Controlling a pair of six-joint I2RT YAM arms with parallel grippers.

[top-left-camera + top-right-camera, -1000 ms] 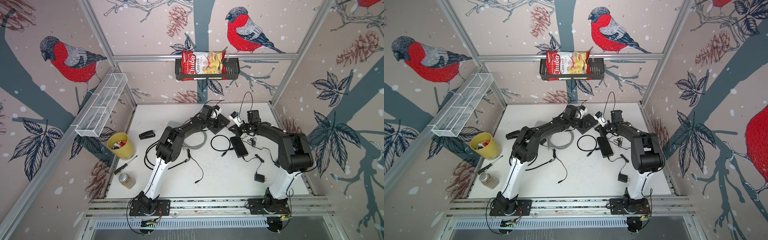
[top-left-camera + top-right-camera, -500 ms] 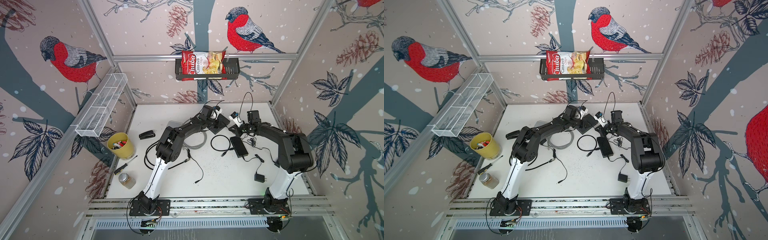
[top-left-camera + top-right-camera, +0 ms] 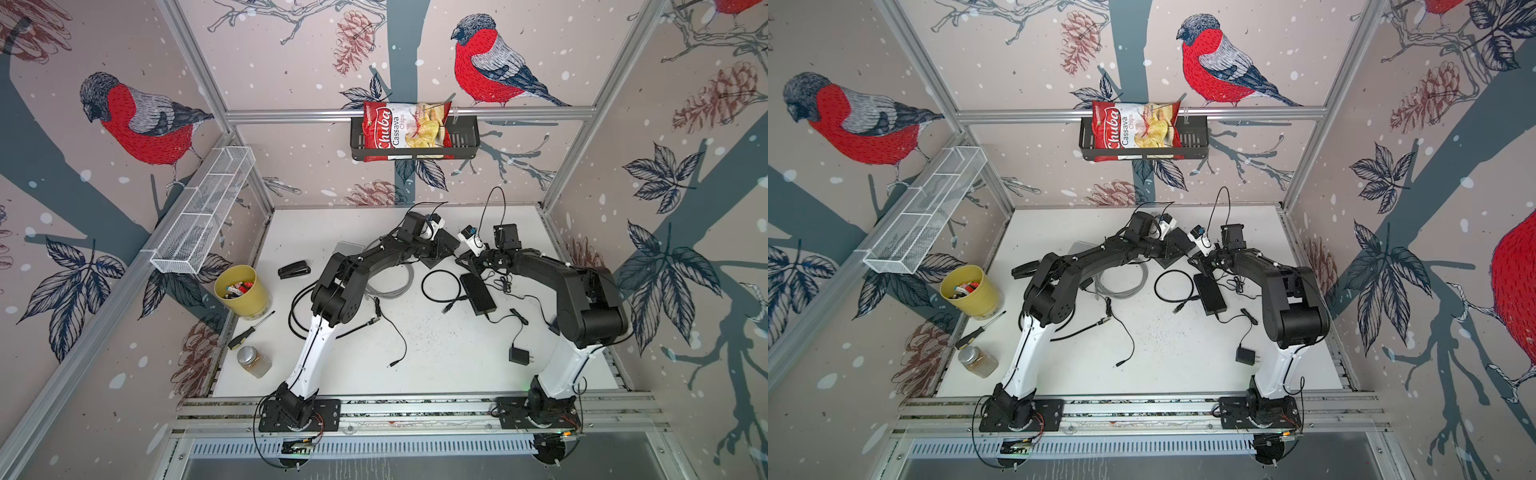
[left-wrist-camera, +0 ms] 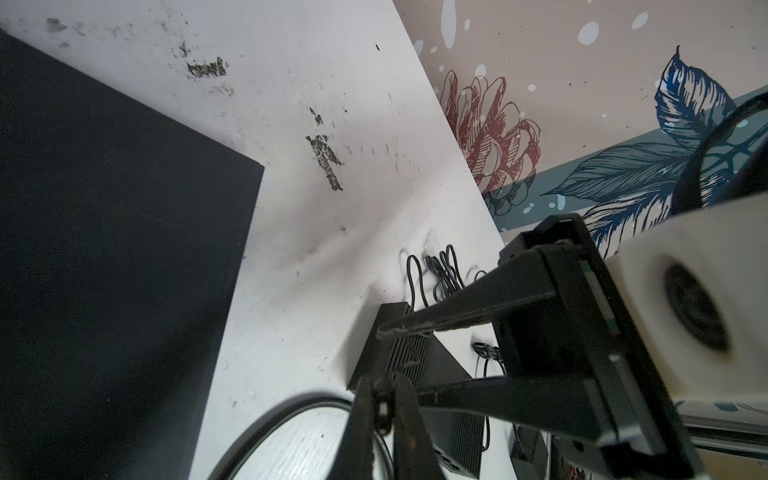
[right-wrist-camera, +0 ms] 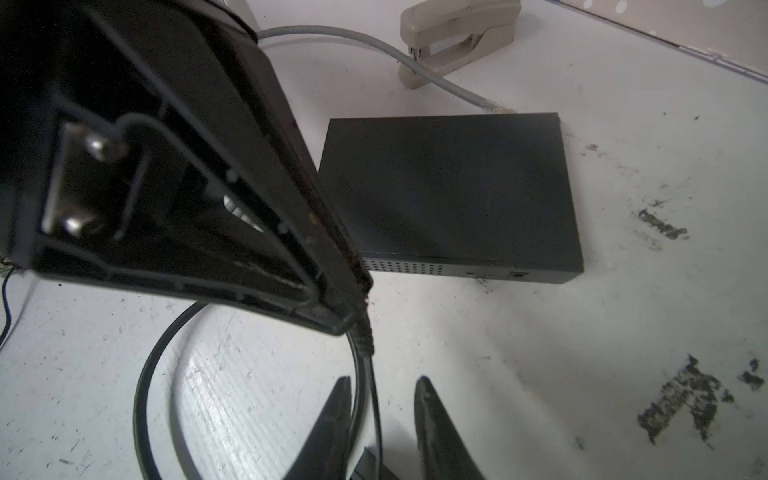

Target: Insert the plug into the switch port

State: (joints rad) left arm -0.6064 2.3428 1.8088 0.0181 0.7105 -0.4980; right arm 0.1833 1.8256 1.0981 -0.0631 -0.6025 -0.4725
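Observation:
The switch (image 5: 449,187) is a flat black box with small ports in its side; in both top views it lies at the back middle (image 3: 446,243) (image 3: 1177,241). My left gripper (image 4: 382,401) (image 5: 353,316) (image 3: 454,257) is shut on the plug (image 5: 364,338) (image 4: 383,409) of a black cable, well above the table in front of the switch. Tip to tip with it, my right gripper (image 5: 383,384) (image 3: 462,264) is open. The cable (image 5: 365,395) runs between its fingers (image 4: 469,303), close to one pad.
The black cable's loop (image 3: 434,286) lies just in front of both grippers. A long black vented box (image 3: 478,293) sits to the right of it. A grey cable coil (image 3: 390,282), a beige stapler (image 5: 457,29), a thin black lead with adapter (image 3: 519,356) and a yellow cup (image 3: 241,291) are around.
My left gripper has shut on the plug, and my right gripper's jaws have parted from the cable. Both arms stay almost where they were.

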